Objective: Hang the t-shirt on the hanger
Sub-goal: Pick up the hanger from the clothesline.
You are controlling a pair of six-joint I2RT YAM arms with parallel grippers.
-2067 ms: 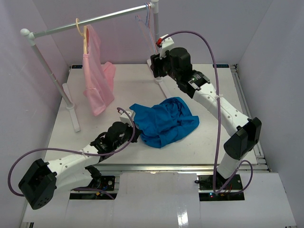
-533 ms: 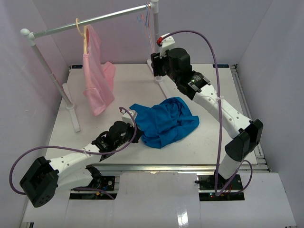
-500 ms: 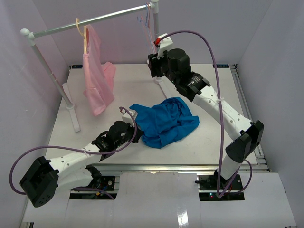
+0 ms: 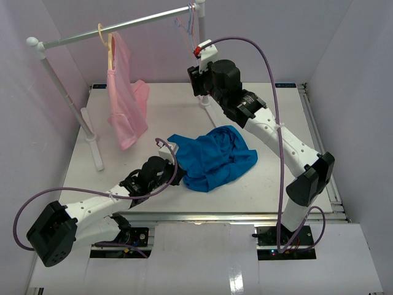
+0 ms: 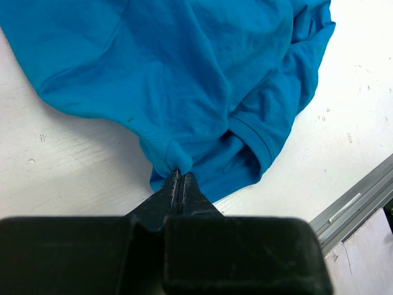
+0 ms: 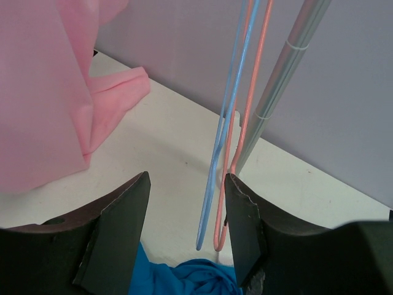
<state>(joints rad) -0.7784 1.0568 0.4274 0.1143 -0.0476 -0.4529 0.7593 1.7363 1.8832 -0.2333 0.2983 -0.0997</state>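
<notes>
Right arm (image 4: 264, 126) shifted toward 11 o'clock, jaws spread facing hanger (image 6: 222, 136); left jaws pinching t-shirt (image 5: 184, 67) hem on bench (image 5: 61, 166).

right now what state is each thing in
t-shirt: crumpled on the table, edge pinched
hanger: bare, hanging from the rail
pink hanger: bare, hanging beside it
pink garment: hung on the cream hanger
left gripper: shut on the t-shirt
right gripper: open, holding nothing
</notes>
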